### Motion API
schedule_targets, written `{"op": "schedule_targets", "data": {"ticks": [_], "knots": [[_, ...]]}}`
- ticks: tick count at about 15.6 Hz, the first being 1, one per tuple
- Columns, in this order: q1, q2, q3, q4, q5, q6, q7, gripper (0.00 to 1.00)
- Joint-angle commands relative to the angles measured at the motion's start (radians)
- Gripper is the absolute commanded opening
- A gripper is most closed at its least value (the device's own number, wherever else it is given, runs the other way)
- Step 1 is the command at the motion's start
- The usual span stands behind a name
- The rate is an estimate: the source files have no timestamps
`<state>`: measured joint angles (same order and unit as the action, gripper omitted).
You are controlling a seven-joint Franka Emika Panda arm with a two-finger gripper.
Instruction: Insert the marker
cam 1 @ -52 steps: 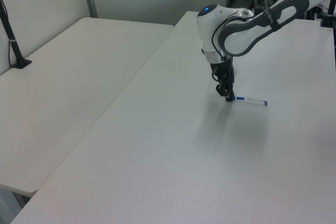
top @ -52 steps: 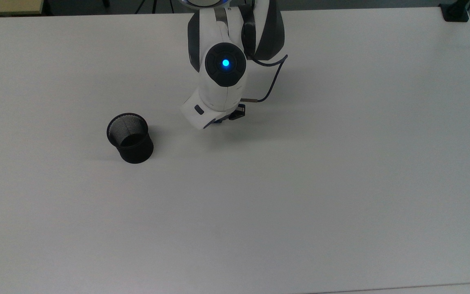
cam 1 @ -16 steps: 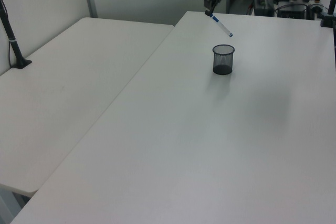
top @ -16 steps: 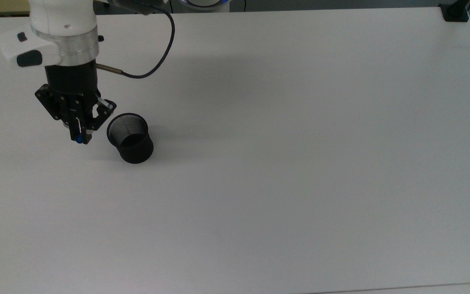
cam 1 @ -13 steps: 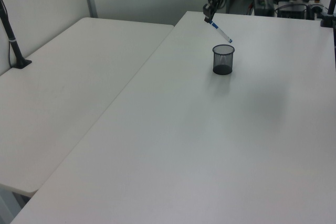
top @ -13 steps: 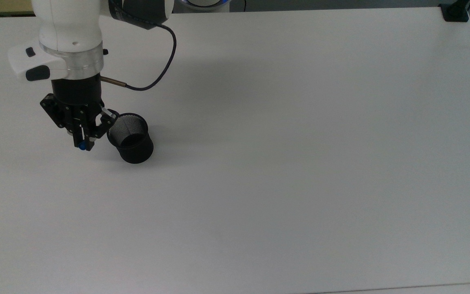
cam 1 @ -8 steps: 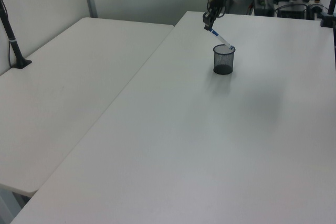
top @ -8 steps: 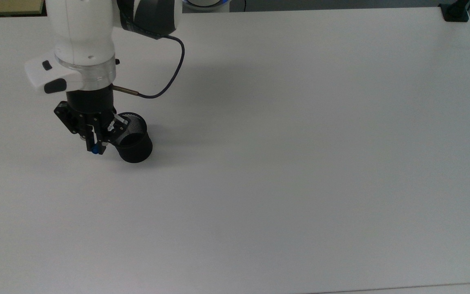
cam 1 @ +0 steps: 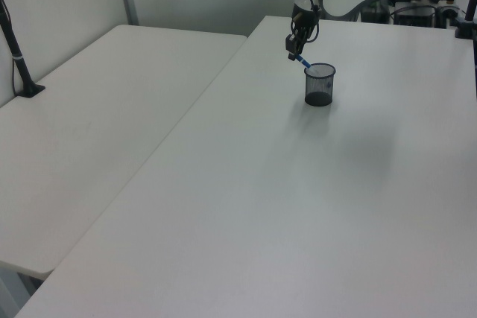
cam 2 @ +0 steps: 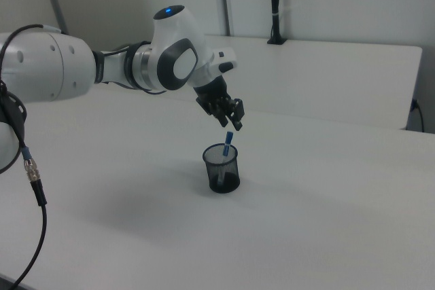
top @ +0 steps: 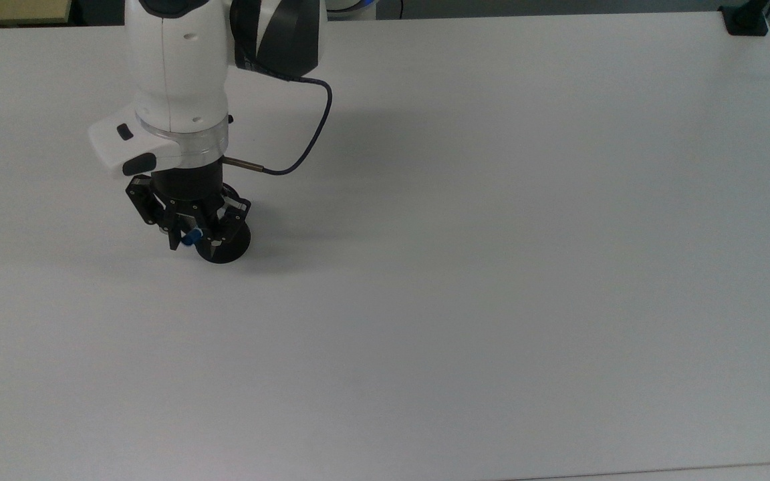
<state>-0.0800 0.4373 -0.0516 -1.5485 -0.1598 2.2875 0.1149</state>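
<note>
We see the claw hanging just above the black mesh cup, its fingers having just let go of the blue upper end of the marker. The marker tilts, its lower part dipping past the cup's rim, so it stands partly inside the cup. In the top view the claw covers most of the cup, with the marker's blue tip showing between the fingers. The cup stands on the white tabletop, towards the top view's left edge and about halfway down it. In the left view the marker slants from the claw to the cup.
</note>
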Motion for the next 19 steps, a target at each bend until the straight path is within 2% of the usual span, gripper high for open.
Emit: {"op": "schedule_targets", "data": {"ticks": [1, 2, 5, 7, 10, 14, 16, 19], "knots": [[0.006, -0.034, -0.007, -0.030, -0.004, -0.003, 0.029, 0.95], [0.006, -0.035, -0.007, -0.024, 0.000, -0.043, 0.029, 1.00], [0.006, -0.063, 0.001, -0.010, 0.019, -0.179, 0.029, 1.00], [0.012, -0.089, 0.004, -0.009, 0.066, -0.278, 0.028, 1.00], [0.048, -0.126, 0.009, -0.007, 0.088, -0.406, 0.020, 1.00], [0.077, -0.170, 0.010, -0.007, 0.091, -0.519, 0.023, 1.00], [0.078, -0.210, 0.010, -0.007, 0.135, -0.584, 0.019, 1.00], [0.078, -0.245, 0.010, -0.009, 0.146, -0.621, 0.019, 1.00]]}}
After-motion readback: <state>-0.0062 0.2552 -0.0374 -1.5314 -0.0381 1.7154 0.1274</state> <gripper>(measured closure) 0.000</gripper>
